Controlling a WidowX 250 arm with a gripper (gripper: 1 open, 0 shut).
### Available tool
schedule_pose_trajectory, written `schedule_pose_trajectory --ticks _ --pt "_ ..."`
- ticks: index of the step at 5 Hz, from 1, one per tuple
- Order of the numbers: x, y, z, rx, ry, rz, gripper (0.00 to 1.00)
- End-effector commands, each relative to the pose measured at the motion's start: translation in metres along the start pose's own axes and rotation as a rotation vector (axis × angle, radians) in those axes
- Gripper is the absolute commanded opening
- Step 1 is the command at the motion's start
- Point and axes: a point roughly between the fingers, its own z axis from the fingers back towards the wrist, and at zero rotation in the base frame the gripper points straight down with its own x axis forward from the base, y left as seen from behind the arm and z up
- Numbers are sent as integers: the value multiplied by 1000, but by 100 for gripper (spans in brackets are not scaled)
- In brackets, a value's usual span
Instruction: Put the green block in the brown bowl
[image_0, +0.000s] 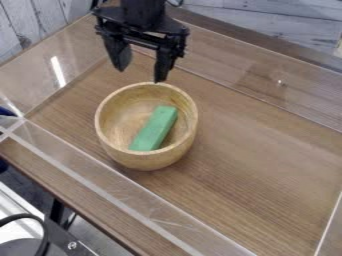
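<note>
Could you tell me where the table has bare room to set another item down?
The wooden table is bare right of the brown bowl, out to the clear wall, and along the near edge. The bowl holds the green block. Behind it is crowded by the open gripper.

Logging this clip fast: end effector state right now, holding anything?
End effector: open, holding nothing; the green block lies in the brown bowl.
</note>
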Motion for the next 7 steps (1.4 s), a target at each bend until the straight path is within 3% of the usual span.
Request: schedule_pose_trajectory --ticks 1,2,3,4,6,7 --pt "18 12 11 -47 -49 14 100" --pt "20 31 7 -64 -31 31 100" --pt "36 46 -1 -35 -49 27 0" --pt "43 49 -9 -15 -44 8 0" --pt "41 37 -42 -13 21 -56 0" --pt "34 34 -41 -41 32 -95 0"
